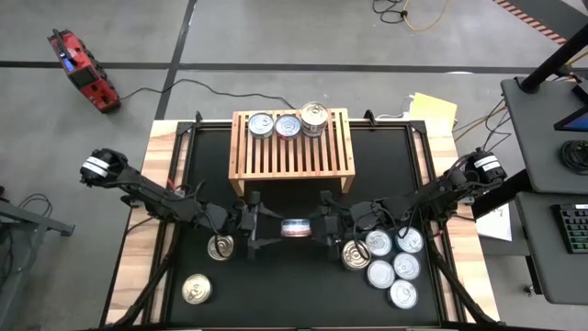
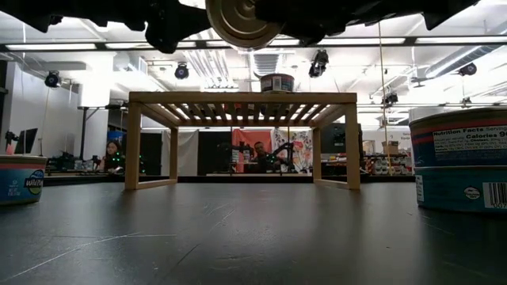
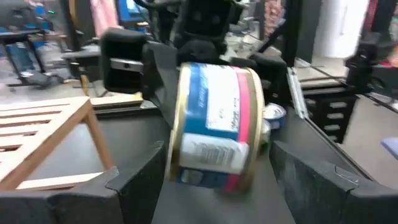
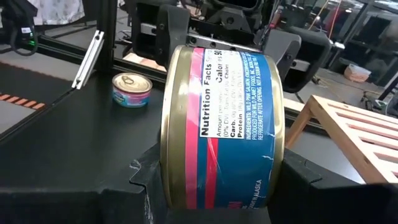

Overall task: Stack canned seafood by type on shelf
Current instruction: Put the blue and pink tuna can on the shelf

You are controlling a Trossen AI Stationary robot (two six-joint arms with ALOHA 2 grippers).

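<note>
A short tin [image 1: 296, 228] with a blue, white and pink label and gold rims hangs on its side above the table's middle, just in front of the light-wood shelf [image 1: 291, 147]. My right gripper [image 4: 221, 180] comes from the right and is shut on it. My left gripper [image 3: 214, 180] comes from the left and is open. Its fingers stand on either side of the tin's flat ends, with a gap on each side. The low view shows the tin's gold end [image 2: 242, 20] facing the near edge. Four tins [image 1: 288, 124] stand on the shelf's far edge. My right gripper pinches the tin between its two fingers [image 4: 142, 180], one on each flat end [image 4: 169, 124]. The fingers come in level from the table's right. The tin is lifted clear of the table and lies on its side, its axis running near to far.
Two gold-lidded tins [image 1: 220, 246] [image 1: 196, 289] stand on the black mat at the left. Several silver-lidded tins [image 1: 393, 262] cluster at the right near my right arm. The shelf's near slats [image 1: 291, 170] are bare. People sit in the room behind [image 2: 257, 154].
</note>
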